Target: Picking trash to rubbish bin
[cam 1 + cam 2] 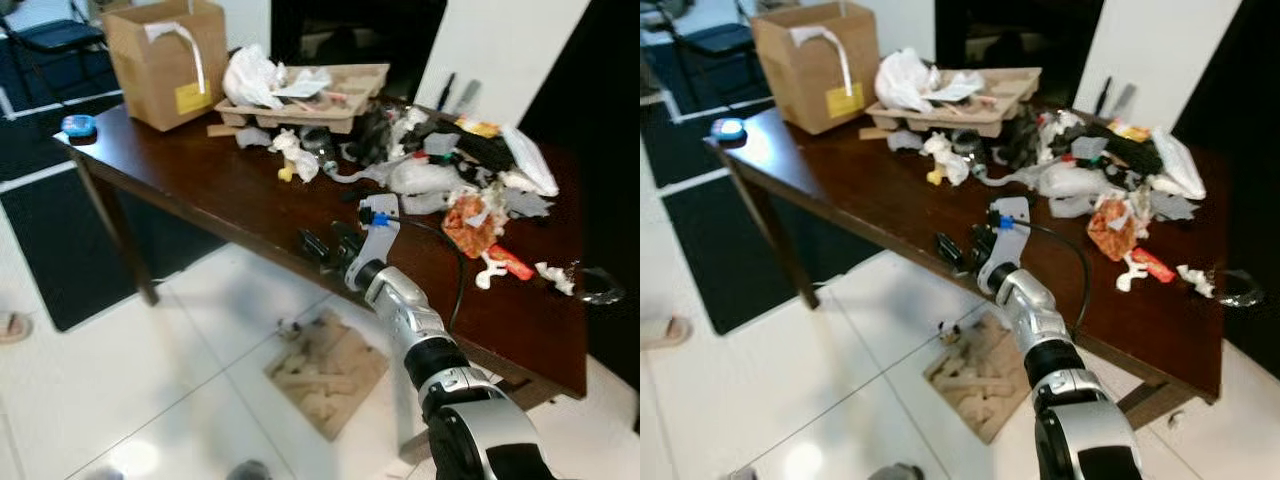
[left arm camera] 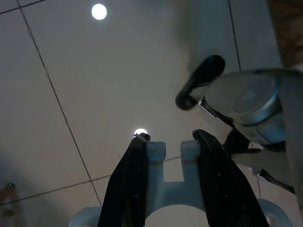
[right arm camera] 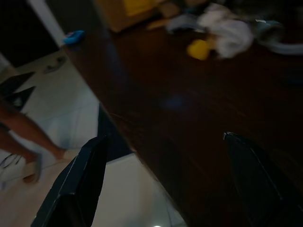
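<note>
Trash (image 1: 440, 175) lies in a heap on the far right part of the dark wooden counter (image 1: 220, 190): white plastic pieces, black scraps, crumpled orange paper (image 1: 465, 225) and a red piece near the right edge. Behind the heap stands a cardboard pulp tray (image 1: 330, 100) with a white plastic bag (image 1: 250, 75) on it. At the counter's far left corner stands an open cardboard box (image 1: 165, 60), and a small blue object (image 1: 78, 125) lies just beside that corner.

My right gripper (image 1: 325, 247) is stretched forward at the near edge of the counter, and its jaws are spread wide apart with nothing between them. In my right wrist view the two black fingers (image 3: 78, 184) frame the counter edge, and a person's bare legs stand on the white floor beyond.

My left gripper (image 2: 173, 156) points down at the white floor tiles (image 2: 71, 71); its jaws hold a pale object.

On the floor under the counter lies a brown cardboard pulp tray (image 1: 325, 370).
</note>
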{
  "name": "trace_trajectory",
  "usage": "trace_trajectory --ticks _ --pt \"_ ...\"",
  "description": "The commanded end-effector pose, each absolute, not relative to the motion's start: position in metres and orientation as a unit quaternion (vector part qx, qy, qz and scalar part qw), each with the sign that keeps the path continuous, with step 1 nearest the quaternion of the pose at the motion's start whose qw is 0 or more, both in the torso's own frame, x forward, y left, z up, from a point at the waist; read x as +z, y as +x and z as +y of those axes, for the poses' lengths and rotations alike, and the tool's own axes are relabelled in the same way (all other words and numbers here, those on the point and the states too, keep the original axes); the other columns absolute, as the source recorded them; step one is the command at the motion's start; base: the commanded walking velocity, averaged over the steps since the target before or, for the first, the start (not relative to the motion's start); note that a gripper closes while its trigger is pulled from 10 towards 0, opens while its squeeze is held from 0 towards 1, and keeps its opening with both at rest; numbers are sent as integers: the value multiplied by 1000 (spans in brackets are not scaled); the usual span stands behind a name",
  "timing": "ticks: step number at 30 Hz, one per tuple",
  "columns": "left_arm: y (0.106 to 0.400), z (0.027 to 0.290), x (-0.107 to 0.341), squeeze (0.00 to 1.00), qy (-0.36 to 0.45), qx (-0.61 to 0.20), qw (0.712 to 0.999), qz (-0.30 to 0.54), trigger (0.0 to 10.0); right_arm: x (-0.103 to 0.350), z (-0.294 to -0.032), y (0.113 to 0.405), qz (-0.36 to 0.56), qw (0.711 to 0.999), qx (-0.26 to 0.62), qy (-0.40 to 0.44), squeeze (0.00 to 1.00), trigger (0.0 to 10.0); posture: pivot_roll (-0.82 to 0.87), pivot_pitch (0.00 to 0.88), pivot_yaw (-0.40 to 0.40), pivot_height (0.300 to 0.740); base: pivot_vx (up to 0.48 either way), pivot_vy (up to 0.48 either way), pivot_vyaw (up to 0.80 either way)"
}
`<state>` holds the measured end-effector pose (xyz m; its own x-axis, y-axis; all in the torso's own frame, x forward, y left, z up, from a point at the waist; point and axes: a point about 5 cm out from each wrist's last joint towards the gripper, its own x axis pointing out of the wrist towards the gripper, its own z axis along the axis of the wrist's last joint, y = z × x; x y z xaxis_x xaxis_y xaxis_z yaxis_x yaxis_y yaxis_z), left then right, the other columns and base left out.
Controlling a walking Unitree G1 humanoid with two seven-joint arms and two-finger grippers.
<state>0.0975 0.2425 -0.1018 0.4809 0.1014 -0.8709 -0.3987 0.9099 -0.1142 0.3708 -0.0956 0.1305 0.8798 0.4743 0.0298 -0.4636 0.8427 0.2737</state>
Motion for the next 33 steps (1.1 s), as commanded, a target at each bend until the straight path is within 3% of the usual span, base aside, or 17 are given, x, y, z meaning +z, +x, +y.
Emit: trace_trajectory --ticks 1,13,33 --pt "89 240 -105 0 -152 144 840 501 10000 126 -100 370 26 961 236 143 0 10000 243 121 -74 740 0 -307 0" --pt "93 237 -104 0 -158 139 841 498 10000 125 -106 371 27 965 223 139 0 10000 229 134 -69 740 0 -472 0" --pt "100 235 -103 0 -170 141 849 481 10000 125 -103 373 35 967 222 118 0 10000 231 135 -77 740 0 0 0"
